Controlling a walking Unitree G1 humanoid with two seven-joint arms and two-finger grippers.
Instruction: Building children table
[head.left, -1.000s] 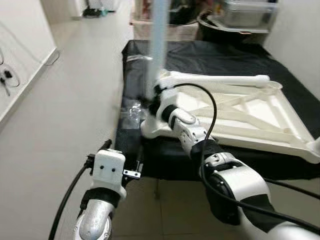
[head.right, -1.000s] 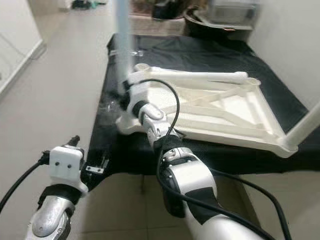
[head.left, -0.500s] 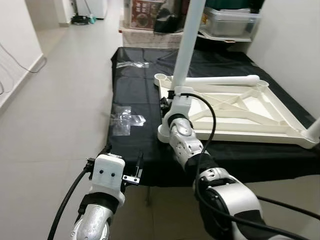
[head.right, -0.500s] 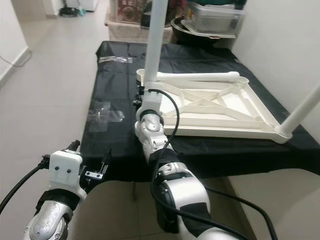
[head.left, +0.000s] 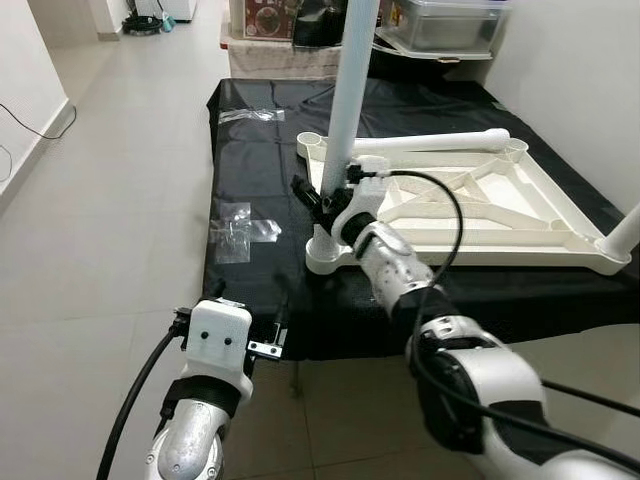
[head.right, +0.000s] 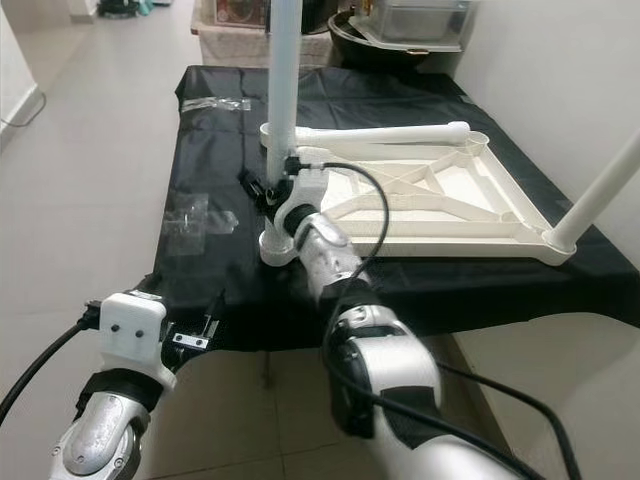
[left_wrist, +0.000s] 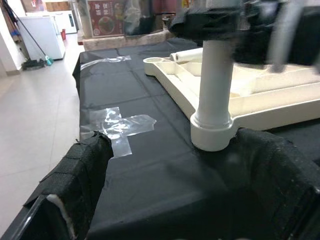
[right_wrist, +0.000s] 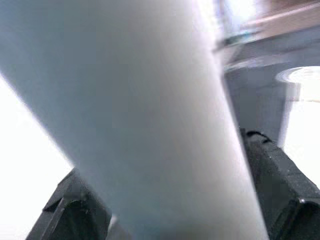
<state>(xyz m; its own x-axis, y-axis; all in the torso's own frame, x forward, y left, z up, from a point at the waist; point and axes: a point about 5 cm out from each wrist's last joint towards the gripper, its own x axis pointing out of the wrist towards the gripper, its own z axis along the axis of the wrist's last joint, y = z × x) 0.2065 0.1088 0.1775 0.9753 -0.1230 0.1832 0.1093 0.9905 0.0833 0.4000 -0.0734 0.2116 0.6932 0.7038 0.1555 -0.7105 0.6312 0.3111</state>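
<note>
Head views: the upturned white tabletop (head.left: 470, 205) lies on the black-covered bench (head.left: 260, 190). Right gripper (head.left: 325, 200) is clamped on the leg (head.left: 345, 110), standing upright at the near-left corner socket.

Left wrist view: left gripper (left_wrist: 175, 180) jaws apart at the bench's front edge.

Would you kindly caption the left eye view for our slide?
Right pincer grips an upright white table leg standing in the corner socket of the upturned tabletop.

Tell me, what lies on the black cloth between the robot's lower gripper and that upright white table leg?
Only black cloth lies between the left gripper and the table leg; the clear tape sits off to one side, seen in the left wrist view.
</note>
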